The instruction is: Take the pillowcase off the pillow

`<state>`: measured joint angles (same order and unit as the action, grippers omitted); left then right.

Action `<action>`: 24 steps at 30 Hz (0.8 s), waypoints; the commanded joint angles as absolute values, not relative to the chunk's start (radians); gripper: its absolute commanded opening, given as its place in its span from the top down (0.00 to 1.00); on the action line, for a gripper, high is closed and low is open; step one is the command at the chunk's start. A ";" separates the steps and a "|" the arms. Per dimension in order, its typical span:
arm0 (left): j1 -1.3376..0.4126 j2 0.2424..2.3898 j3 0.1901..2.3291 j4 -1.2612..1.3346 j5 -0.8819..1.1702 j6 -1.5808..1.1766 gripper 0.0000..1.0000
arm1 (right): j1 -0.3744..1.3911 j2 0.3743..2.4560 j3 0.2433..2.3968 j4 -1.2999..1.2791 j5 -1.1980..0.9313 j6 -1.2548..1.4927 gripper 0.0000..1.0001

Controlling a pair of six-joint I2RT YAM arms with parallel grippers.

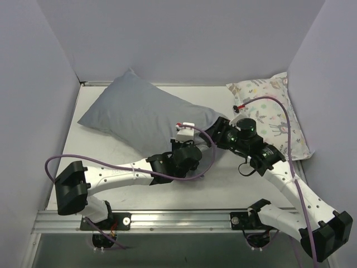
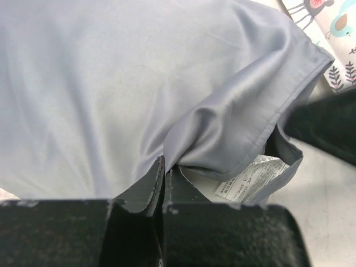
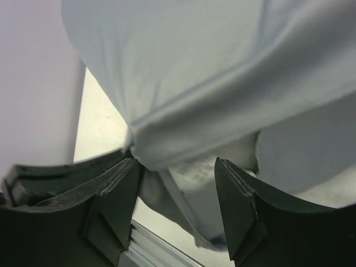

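The grey pillowcase (image 1: 139, 114) covers the pillow and lies slantwise on the table from the back left toward the middle. Its open end (image 1: 209, 120) faces right. In the left wrist view the hemmed opening (image 2: 261, 128) folds back, baring the white pillow (image 2: 200, 179) and its printed label (image 2: 247, 179) inside. My left gripper (image 1: 184, 133) (image 2: 164, 167) is shut on a fold of pillowcase fabric at the near side of the opening. My right gripper (image 1: 216, 133) (image 3: 175, 167) is at the same opening, open, with the hem (image 3: 183, 139) hanging loose between its fingers.
A smaller white pillow printed with pastel animals (image 1: 270, 109) lies at the back right, its corner showing in the left wrist view (image 2: 334, 28). Grey walls (image 1: 33, 84) enclose the table on three sides. A metal rail (image 1: 178, 219) runs along the near edge.
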<state>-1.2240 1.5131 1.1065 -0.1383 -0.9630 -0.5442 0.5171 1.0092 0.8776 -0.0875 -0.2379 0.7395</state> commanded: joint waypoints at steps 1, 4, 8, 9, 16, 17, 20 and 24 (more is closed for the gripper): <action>-1.213 1.465 1.124 -0.184 -1.005 -0.601 1.00 | 0.520 0.902 0.777 -0.112 -0.170 0.741 0.42; -1.209 1.466 1.135 -0.198 -0.979 -0.604 1.00 | 0.558 0.867 0.695 -0.118 -0.134 0.753 0.38; -1.187 1.482 1.147 -0.216 -0.936 -0.623 1.00 | 0.618 0.888 0.648 -0.114 -0.075 0.759 0.38; -1.180 1.485 1.147 -0.228 -0.930 -0.627 1.00 | 0.633 0.893 0.641 -0.114 -0.054 0.758 0.38; -1.146 1.485 1.111 -0.230 -0.864 -0.658 1.00 | 0.634 0.954 0.549 -0.094 -0.025 0.761 0.64; -1.141 1.483 1.106 -0.230 -0.859 -0.660 1.00 | 0.634 0.945 0.526 -0.086 -0.023 0.768 0.72; -1.118 1.476 1.080 -0.230 -0.830 -0.669 1.00 | 0.630 0.888 0.433 -0.078 -0.009 0.798 0.88; -1.085 1.462 1.052 -0.230 -0.790 -0.673 1.00 | 0.624 0.801 0.315 -0.087 -0.006 0.834 0.92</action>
<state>-1.1172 1.5017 1.0725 -0.2146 -0.8188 -0.6575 0.6289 0.8539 0.3580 -0.0910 -0.0471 0.7959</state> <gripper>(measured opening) 0.012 0.085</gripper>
